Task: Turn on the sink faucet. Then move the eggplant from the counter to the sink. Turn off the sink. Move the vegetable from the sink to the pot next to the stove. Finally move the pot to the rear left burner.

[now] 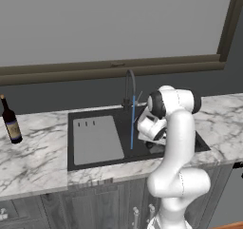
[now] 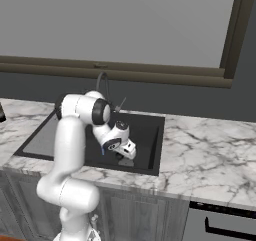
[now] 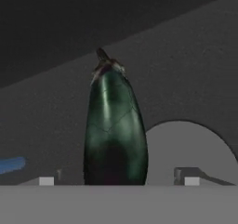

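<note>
Down in the dark sink (image 1: 90, 161), the eggplant (image 3: 115, 130) lay directly ahead of the claw (image 3: 116, 180), long axis pointing away, stem at the far end, between spread, empty fingertips (image 3: 46, 181); water (image 1: 132, 123) ran from the faucet (image 1: 129, 88).

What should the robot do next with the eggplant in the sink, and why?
Probably lift the gripper straight up, away from the eggplant. Its fingers stand wide on either side, so the eggplant looks let go inside the sink. Water runs from the faucet, which needs turning off next.
</note>
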Controlling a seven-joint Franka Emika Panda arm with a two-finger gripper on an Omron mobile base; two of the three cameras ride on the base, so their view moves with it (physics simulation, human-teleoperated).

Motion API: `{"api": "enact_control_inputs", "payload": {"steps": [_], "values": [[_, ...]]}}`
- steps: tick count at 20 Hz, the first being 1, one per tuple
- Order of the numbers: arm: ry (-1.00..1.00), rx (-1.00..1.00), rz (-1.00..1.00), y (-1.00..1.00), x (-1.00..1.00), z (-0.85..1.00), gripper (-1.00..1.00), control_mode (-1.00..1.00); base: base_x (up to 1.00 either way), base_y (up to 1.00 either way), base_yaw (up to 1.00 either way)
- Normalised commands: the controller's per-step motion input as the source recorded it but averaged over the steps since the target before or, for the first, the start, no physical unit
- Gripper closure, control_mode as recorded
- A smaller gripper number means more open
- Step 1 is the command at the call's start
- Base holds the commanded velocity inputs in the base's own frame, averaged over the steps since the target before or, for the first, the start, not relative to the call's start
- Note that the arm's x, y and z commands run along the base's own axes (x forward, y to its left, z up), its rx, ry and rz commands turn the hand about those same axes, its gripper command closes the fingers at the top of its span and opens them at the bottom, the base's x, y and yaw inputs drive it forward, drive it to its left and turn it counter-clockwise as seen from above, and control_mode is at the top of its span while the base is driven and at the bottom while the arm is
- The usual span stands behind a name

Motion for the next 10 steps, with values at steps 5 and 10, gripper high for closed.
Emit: {"api": "enact_control_inputs", "payload": {"steps": [5, 10], "values": [[-0.04, 0.00, 0.00, 0.00, -0.41, 0.63, -1.00, -1.00, 0.00, 0.00, 0.00], [-0.10, -0.01, 0.00, 0.00, -0.57, 0.69, -1.00, -1.00, 0.00, 0.00, 0.00]]}}
